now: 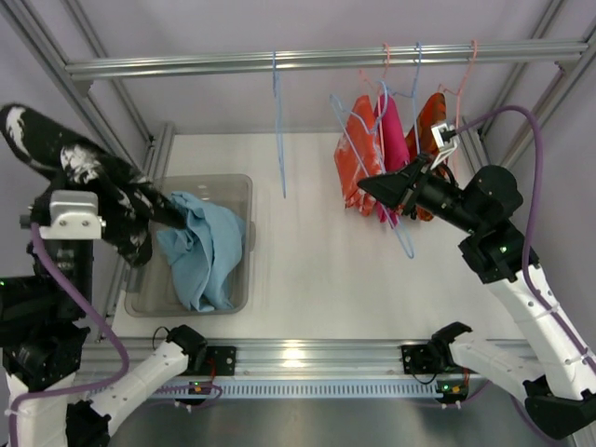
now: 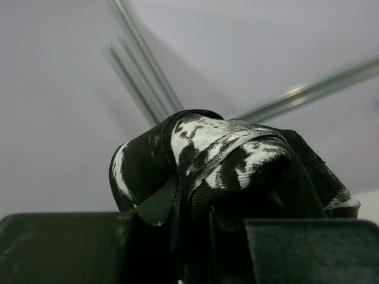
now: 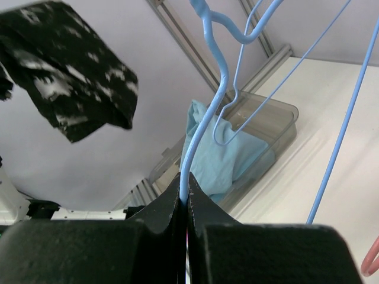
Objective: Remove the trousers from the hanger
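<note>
We judge the removal done: the trousers [image 1: 84,177] hang bunched in our left gripper [image 2: 195,236], clamped on them, at the left of the top view by the bin [image 1: 205,179] (blue cloth [image 1: 209,247] inside). Our right gripper [image 3: 185,201] pinches the bare hanger [image 3: 209,118]; setting the trousers down likely remains.

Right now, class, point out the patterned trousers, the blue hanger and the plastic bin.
patterned trousers [image 1: 101,177]: top external view, middle of the cloth
blue hanger [image 3: 224,89]: right wrist view, its wire neck
plastic bin [image 1: 223,177]: top external view, far rim
</note>
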Tool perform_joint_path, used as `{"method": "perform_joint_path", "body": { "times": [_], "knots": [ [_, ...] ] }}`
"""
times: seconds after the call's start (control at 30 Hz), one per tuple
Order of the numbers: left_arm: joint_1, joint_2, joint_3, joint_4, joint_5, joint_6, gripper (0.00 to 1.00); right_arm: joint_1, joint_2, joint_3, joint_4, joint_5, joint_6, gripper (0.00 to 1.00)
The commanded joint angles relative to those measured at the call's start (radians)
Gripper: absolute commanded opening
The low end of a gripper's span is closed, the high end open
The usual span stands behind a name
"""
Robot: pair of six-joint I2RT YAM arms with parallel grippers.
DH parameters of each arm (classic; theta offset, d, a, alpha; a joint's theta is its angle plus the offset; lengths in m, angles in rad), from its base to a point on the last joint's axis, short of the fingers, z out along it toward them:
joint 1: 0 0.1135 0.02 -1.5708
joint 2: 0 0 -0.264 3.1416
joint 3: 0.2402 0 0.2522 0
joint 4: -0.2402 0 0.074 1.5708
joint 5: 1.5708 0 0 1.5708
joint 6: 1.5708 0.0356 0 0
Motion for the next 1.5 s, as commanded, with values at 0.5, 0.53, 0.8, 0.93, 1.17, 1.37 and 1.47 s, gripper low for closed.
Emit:
{"method": "perform_joint_path", "body": {
  "times": [0.5, 0.53, 0.8, 0.93, 1.17, 1.37, 1.47],
  "knots": [
    [0.011, -0.185, -0.623, -0.428, -0.058, 0.006, 0.00, 0.017, 0.081, 0.063, 0.039, -0.027, 0.006, 0.00],
    [0.009, -0.179, -0.730, -0.390, -0.040, -0.029, 0.00, 0.017, 0.083, 0.061, 0.045, -0.027, 0.012, 0.00],
    [0.160, 0.069, -0.910, 0.072, 0.248, -0.233, 0.00, 0.019, 0.107, 0.096, 0.054, -0.042, 0.009, 0.00],
    [0.398, 0.256, -0.746, -0.009, 0.570, -0.464, 0.00, 0.023, 0.104, 0.086, 0.065, -0.042, 0.020, 0.00],
    [0.500, 0.163, -0.492, -0.242, 0.925, -0.591, 0.61, 0.071, 0.101, 0.084, 0.006, 0.017, 0.029, 0.00],
    [0.500, 0.138, -0.295, -0.417, 0.910, -0.730, 0.99, 0.114, 0.149, 0.081, -0.050, 0.195, 0.109, 0.00],
    [0.500, 0.120, -0.238, -0.414, 0.909, -0.775, 0.99, 0.135, 0.199, 0.115, -0.028, 0.261, 0.145, 0.00]
  ]
}}
